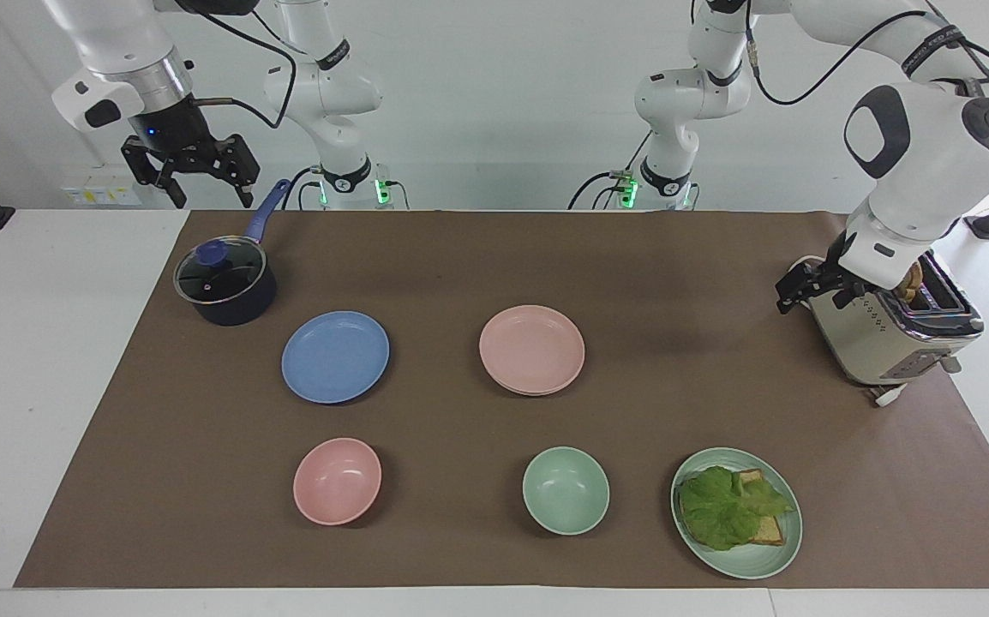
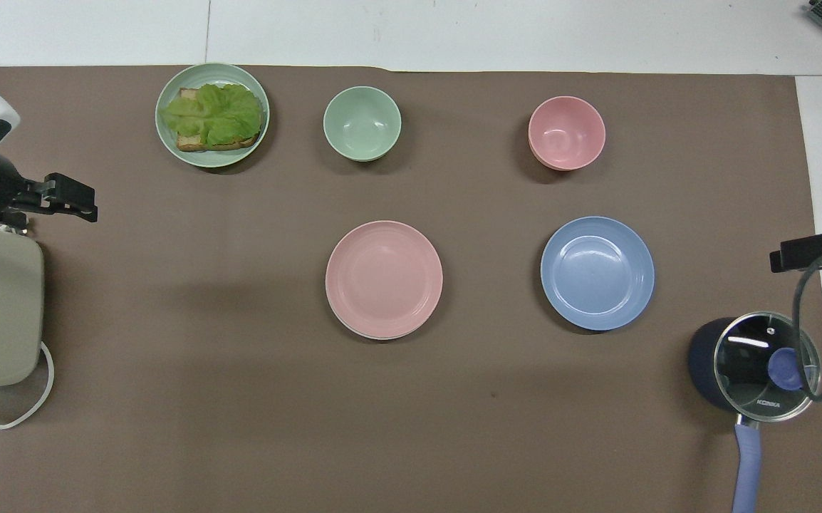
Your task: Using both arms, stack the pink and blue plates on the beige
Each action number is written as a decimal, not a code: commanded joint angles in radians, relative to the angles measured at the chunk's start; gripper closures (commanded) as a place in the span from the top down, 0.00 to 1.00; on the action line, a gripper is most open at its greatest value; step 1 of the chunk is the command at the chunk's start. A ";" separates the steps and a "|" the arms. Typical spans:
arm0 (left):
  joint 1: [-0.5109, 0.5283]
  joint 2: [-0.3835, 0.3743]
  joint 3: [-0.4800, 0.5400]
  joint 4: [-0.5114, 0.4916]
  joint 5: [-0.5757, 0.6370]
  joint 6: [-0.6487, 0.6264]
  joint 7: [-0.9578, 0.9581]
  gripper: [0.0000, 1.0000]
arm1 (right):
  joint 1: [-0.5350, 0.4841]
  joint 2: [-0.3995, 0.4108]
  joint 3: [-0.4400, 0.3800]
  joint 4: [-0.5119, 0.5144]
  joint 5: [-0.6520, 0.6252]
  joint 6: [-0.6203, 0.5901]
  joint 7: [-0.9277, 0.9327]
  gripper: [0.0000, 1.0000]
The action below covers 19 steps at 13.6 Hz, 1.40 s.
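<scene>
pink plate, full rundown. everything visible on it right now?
The pink plate is a pale pink, matte, shallow round plate with a raised rim and faint concentric rings inside. It lies flat and empty near the middle of the brown mat. The blue plate lies beside it, apart, toward the right arm's end. Neither hand touches it.
</scene>
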 commanded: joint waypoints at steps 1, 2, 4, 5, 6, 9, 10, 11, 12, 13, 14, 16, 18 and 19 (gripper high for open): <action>-0.014 -0.032 -0.010 0.035 0.037 -0.081 0.015 1.00 | -0.006 -0.024 0.006 -0.024 -0.003 0.003 0.002 1.00; -0.018 -0.055 -0.010 0.035 0.034 -0.101 0.018 1.00 | -0.006 -0.024 0.006 -0.024 -0.003 0.005 0.002 1.00; -0.015 -0.110 -0.015 0.035 0.025 -0.121 0.018 1.00 | -0.006 -0.024 0.006 -0.024 -0.003 0.003 0.002 1.00; -0.012 -0.137 -0.013 0.034 0.020 -0.133 0.017 1.00 | -0.006 -0.024 0.006 -0.024 -0.003 0.003 0.000 1.00; -0.017 -0.162 -0.010 0.031 0.020 -0.140 0.017 1.00 | -0.006 -0.024 0.006 -0.024 -0.003 0.003 0.002 1.00; -0.011 -0.173 -0.009 0.024 0.020 -0.138 0.009 1.00 | -0.006 -0.024 0.006 -0.024 -0.003 0.003 0.002 1.00; -0.005 -0.173 -0.006 0.024 0.020 -0.138 0.011 1.00 | -0.006 -0.024 0.006 -0.024 -0.003 0.003 0.002 1.00; -0.003 -0.173 -0.006 0.024 0.020 -0.138 0.009 1.00 | -0.006 -0.024 0.006 -0.024 -0.003 0.003 0.000 1.00; -0.003 -0.173 -0.004 0.024 0.020 -0.138 0.009 1.00 | -0.006 -0.024 0.006 -0.024 -0.003 0.003 0.002 1.00; -0.003 -0.173 -0.004 0.024 0.018 -0.138 0.009 1.00 | -0.006 -0.024 0.006 -0.024 -0.003 0.003 0.000 1.00; -0.003 -0.173 -0.004 0.024 0.020 -0.138 0.009 1.00 | -0.006 -0.024 0.006 -0.024 -0.003 0.003 0.000 1.00; -0.005 -0.171 -0.006 0.024 0.020 -0.138 0.009 1.00 | -0.006 -0.024 0.006 -0.024 -0.003 0.003 0.002 1.00; -0.003 -0.173 -0.004 0.024 0.018 -0.138 0.009 1.00 | -0.006 -0.024 0.006 -0.024 -0.003 0.003 0.002 1.00; -0.003 -0.173 -0.004 0.024 0.018 -0.138 0.009 1.00 | -0.006 -0.024 0.006 -0.024 -0.003 0.003 0.002 1.00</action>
